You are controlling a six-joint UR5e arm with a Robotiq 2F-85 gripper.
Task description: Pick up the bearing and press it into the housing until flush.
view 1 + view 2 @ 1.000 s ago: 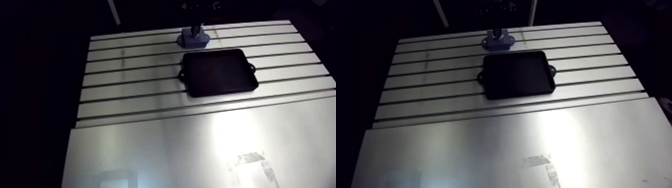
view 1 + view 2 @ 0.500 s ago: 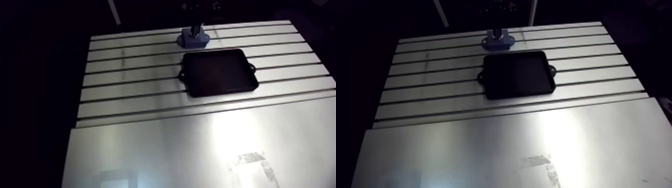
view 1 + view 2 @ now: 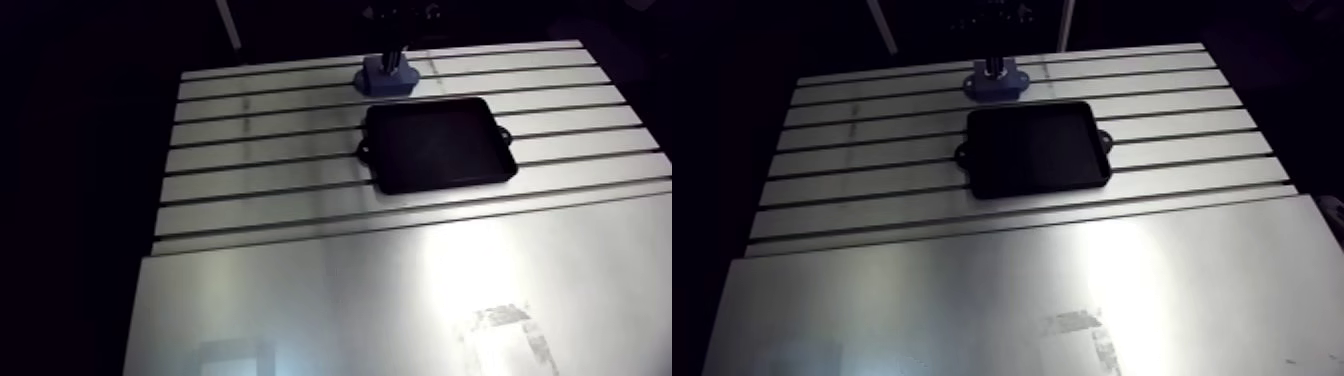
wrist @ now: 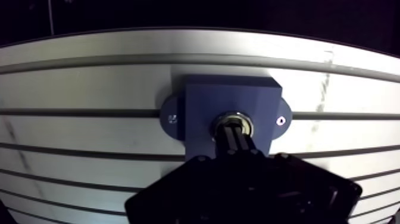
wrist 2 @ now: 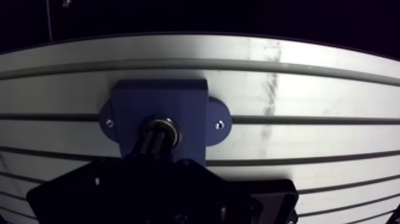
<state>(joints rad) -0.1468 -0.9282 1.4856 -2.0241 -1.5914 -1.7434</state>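
A blue housing block (image 4: 201, 101) with two side ears sits on the slotted table (image 3: 260, 130) near its far edge, just beyond the black tray; the arm view shows the housing (image 3: 385, 82) too. A metal bearing ring (image 4: 236, 117) shows in the housing's round bore. In the wrist view my gripper (image 4: 233, 130) stands straight over the bore, shut, with its dark fingers together and their tips on the bearing. The fingers hide the ring's near side, so how deep it sits cannot be told.
A black, shallow tray (image 3: 440, 145) with small side handles lies just in front of the housing. A smooth metal plate (image 3: 400, 300) covers the near part of the table. The table's far edge runs close behind the housing.
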